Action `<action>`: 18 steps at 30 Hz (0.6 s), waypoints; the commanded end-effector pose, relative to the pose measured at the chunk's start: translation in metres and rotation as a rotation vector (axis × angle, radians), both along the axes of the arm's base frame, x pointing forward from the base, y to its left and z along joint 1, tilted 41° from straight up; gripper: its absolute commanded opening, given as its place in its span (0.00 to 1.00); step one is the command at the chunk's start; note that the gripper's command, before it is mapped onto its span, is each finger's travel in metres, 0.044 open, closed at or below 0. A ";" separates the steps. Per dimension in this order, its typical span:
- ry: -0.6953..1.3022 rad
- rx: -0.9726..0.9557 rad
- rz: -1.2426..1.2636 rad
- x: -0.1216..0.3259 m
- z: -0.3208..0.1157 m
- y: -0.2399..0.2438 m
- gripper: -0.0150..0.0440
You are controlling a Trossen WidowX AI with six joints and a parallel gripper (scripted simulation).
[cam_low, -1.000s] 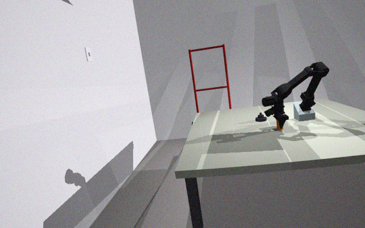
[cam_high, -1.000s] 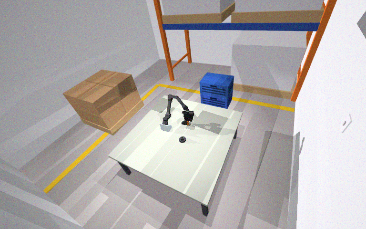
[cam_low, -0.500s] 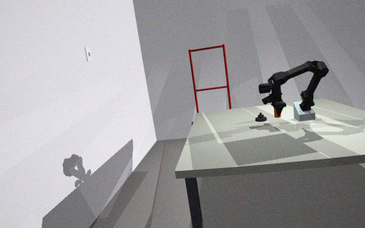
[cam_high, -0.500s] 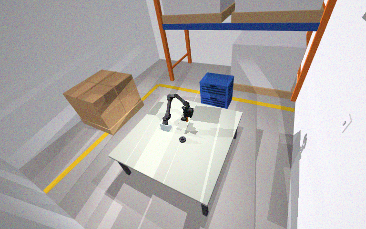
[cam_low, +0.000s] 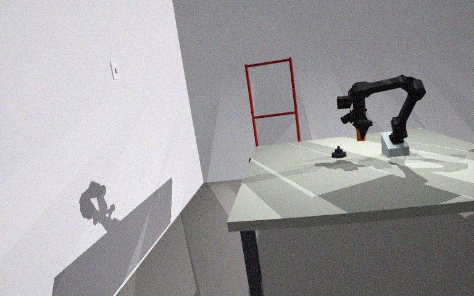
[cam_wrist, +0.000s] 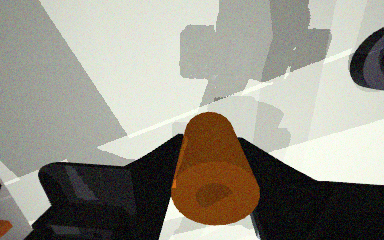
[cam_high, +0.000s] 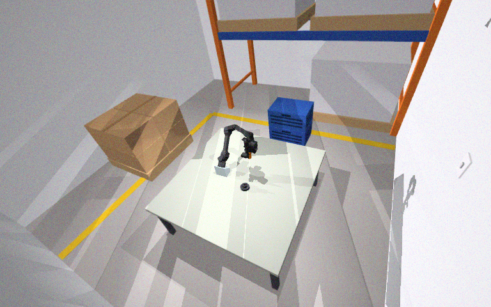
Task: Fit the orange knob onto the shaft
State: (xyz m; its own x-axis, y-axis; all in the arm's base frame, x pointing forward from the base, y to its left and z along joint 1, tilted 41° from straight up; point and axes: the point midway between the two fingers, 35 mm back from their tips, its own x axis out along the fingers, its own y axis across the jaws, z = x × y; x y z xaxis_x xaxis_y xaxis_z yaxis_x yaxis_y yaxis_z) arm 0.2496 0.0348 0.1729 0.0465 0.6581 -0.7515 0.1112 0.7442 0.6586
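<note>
Wrist view: the black pincer is clamped on the smooth, tapering orange knob.

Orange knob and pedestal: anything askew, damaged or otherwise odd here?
Nothing stands out. The knob looks whole, held between the end effector's fingers above the table. The pedestal sits flat, its shaft upright.

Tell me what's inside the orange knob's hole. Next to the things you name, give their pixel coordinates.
In the orange knob (cam_high: 249,155) (cam_low: 360,135) (cam_wrist: 212,145), the wrist view shows a shaded, empty-looking recess with one straight side. Its depth and far end are hidden by the knob's own walls.
</note>
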 end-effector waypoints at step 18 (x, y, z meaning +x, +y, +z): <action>-0.004 -0.019 -0.006 0.029 -0.039 -0.041 0.25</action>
State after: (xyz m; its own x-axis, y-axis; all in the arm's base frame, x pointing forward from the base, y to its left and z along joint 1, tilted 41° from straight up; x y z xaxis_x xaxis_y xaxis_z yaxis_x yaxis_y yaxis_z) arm 0.2742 0.0016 0.1384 0.0457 0.6495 -0.7590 0.1168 0.7511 0.6498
